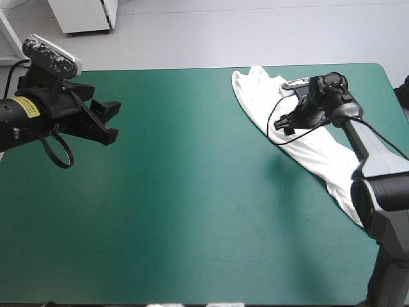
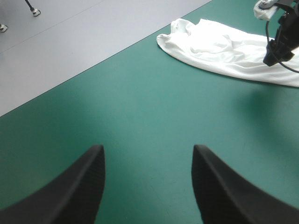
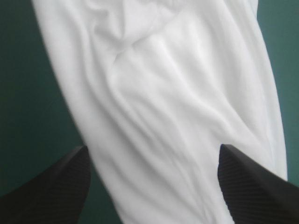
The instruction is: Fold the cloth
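T-shirt point(image 1: 316, 157) — rumpled, far right | right gripper point(image 1: 284, 123) spread over it; left gripper point(image 1: 107, 120) spread, idle | step: first grasp — I'd pinch an edge.

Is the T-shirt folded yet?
No: the T-shirt lies in a long, wrinkled strip, not a bundle; the open right pincer is above it.

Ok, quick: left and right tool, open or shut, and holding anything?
Left tool: open, empty, over bare teal-green cover.
Right tool: open, holding nothing, poised over the T-shirt.
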